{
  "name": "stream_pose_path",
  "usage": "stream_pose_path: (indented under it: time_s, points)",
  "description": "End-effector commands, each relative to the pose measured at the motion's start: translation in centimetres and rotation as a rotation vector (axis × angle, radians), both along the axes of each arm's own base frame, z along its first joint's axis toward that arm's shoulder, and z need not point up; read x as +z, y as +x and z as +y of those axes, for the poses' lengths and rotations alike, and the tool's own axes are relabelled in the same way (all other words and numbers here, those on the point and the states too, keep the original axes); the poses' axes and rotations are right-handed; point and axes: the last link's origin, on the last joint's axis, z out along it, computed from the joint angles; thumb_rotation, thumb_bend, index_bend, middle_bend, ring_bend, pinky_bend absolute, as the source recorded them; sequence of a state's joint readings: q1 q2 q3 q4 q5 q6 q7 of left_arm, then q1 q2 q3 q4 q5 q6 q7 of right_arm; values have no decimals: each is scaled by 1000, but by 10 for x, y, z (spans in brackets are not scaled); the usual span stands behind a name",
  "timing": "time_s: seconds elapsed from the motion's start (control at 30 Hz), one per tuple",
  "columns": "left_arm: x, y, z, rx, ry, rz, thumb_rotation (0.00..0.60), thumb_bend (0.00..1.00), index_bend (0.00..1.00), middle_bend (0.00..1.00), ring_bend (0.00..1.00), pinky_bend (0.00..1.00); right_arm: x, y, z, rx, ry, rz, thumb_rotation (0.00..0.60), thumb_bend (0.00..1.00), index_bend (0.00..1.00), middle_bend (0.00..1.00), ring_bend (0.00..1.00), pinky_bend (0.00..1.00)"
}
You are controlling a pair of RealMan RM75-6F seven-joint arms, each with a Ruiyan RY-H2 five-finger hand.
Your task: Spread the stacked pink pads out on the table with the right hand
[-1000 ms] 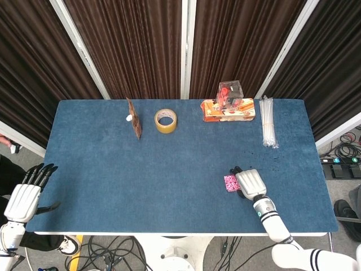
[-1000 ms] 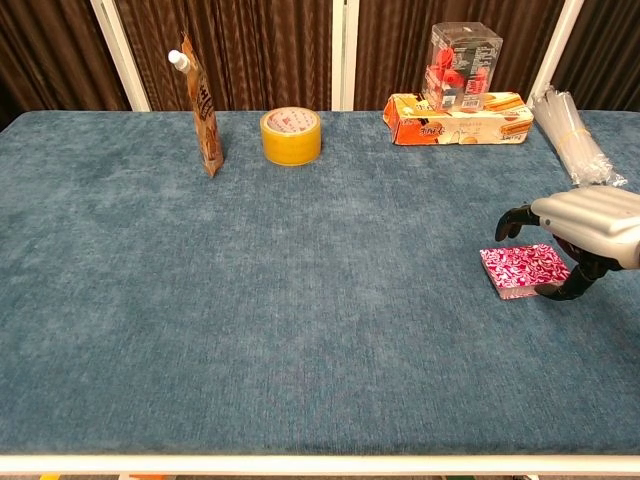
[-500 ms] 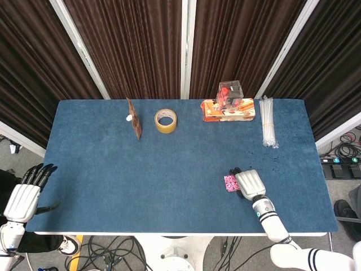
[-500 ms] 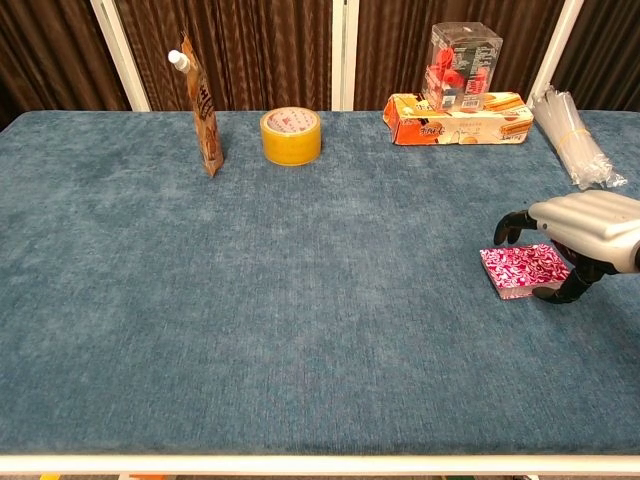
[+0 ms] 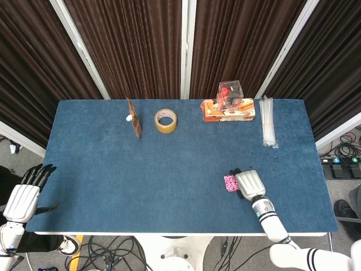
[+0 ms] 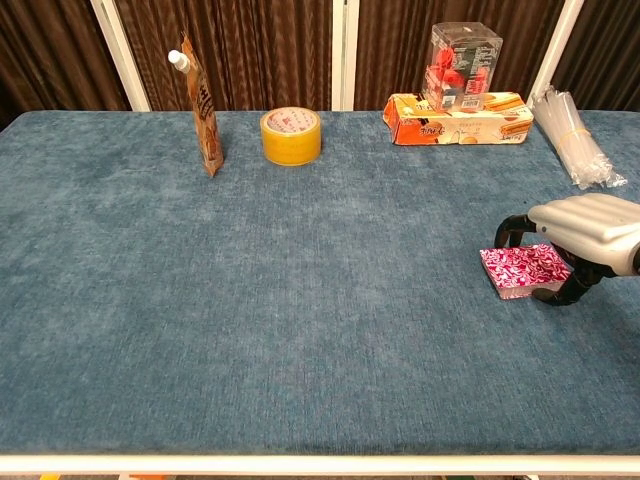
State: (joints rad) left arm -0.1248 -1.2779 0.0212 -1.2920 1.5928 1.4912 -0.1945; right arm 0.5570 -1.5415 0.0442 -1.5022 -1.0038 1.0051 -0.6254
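- Held over the table's left edge at the lower left of the head view: left hand [image 5: 22, 199], holding nothing, fingers straight and slightly apart.
- Curling over the stack of pink pads [image 6: 524, 270] at the right of the chest view: right hand [image 6: 583, 232], fingers arching around the stack; cannot tell whether actually gripping it.
- Lying on the blue table [image 6: 300, 300], still stacked.
- Standing along the far edge: brown pouch [image 6: 203, 112], tape roll [image 6: 291, 136], orange box [image 6: 459, 118], clear box [image 6: 462, 55] sitting on top.
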Motion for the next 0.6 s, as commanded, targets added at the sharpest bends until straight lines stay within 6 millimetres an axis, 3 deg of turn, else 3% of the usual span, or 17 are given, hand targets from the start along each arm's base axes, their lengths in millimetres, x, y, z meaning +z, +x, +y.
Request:
stream_pose_path:
  time_s: [0.03, 0.6]
  points:
    - [0, 0, 0, 1, 0, 0, 600, 0, 112, 89, 0, 97, 0, 1, 0, 2, -2, 0, 600, 228, 275, 266, 752, 800]
    - [1, 0, -1, 8, -2, 1, 600, 0, 113, 90, 0, 97, 1, 2, -1, 4, -20, 0, 600, 239, 333, 294, 752, 800]
